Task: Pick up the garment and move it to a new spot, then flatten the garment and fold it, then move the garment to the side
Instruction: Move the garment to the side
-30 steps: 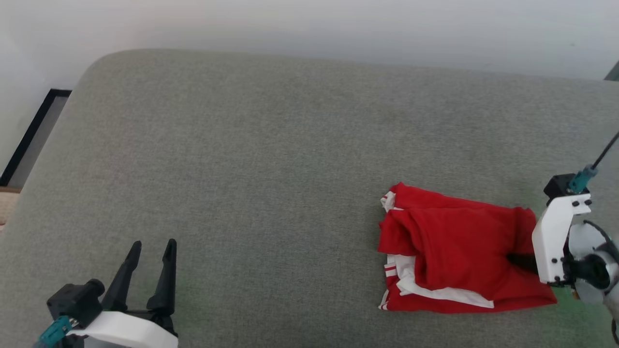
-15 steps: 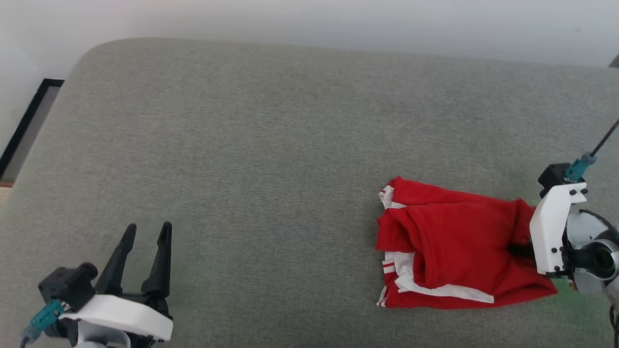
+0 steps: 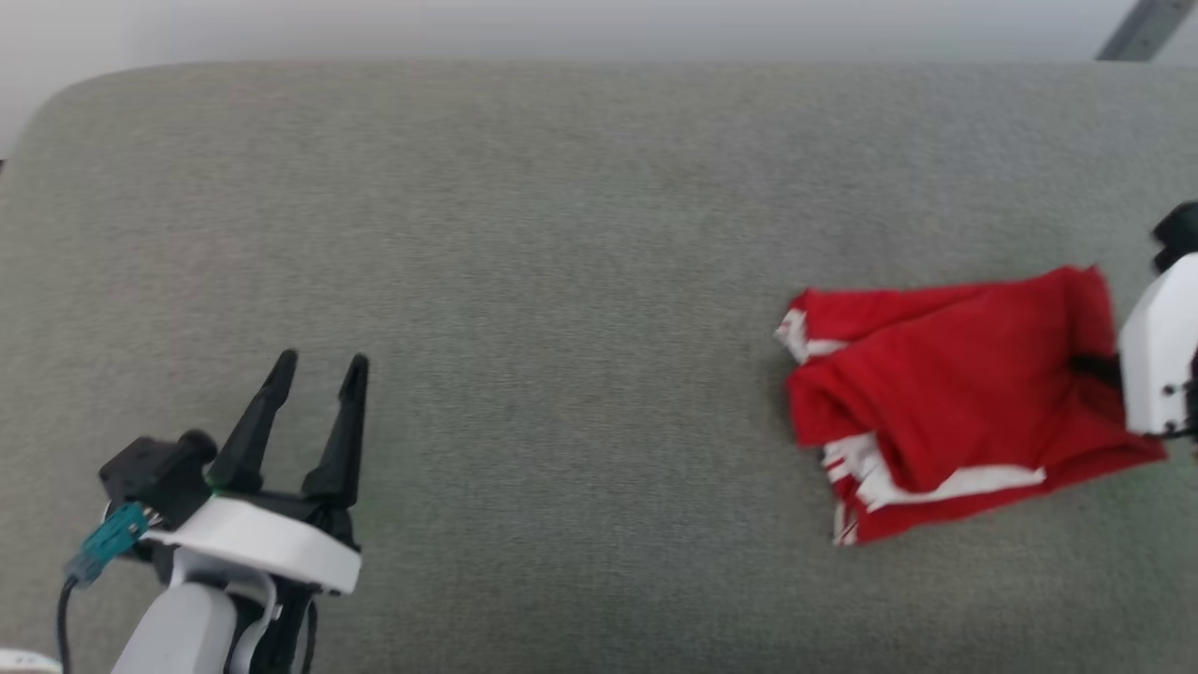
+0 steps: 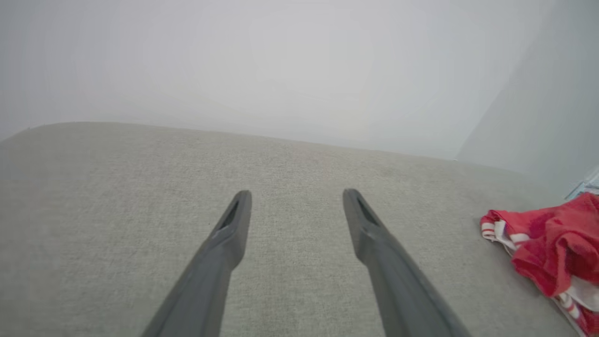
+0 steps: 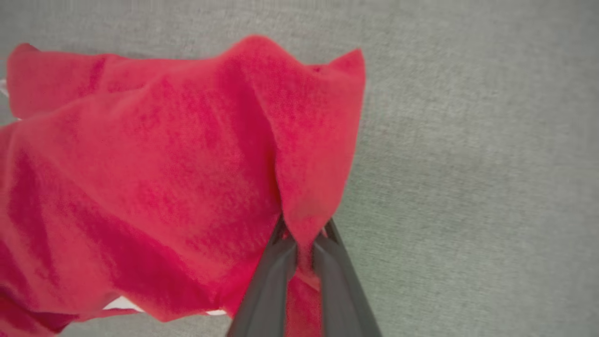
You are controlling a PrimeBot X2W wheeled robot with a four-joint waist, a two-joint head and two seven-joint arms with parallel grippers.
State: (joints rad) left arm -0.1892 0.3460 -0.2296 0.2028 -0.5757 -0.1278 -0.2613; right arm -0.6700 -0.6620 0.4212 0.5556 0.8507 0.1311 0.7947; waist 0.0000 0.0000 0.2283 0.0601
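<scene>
Noted garment point(image 3: 955, 384) lying crumpled at right side of grey cushion point(image 3: 562, 281), white striped sleeve bands showing at its left and front edges. Found right gripper point(image 5: 304, 243) clamped on a red fold at its right edge, fabric pinched between 2 fingers. Found left gripper point(image 3: 320, 360) spread wide, holding nothing, well apart from garment.

left hand point(image 3: 321, 365): fingers spread | right hand point(image 5: 304, 238): fingers pinched together
</scene>
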